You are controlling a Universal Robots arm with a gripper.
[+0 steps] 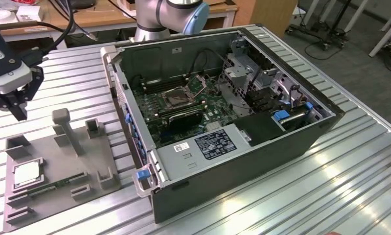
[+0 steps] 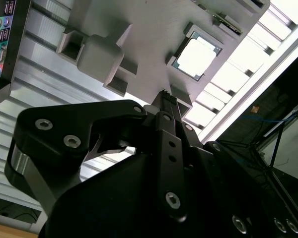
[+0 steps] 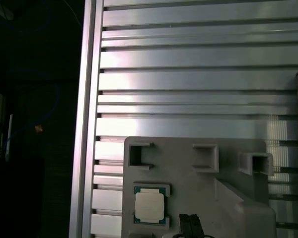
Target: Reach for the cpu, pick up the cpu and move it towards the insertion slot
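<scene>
Silvery cpu (image 3: 149,205) flat, top upward, in grey holder (image 3: 188,168), pincer (image 3: 190,224) clenched empty nearby

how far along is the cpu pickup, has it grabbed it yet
Nothing is finished yet. The cpu lies in its recess on the grey fixture, ungrasped. In hand: the reach, with the gripper shut and empty over the fixture, apart from the chip. Left: the pickup and the carry to the insertion slot on the motherboard in the open computer case.
</scene>
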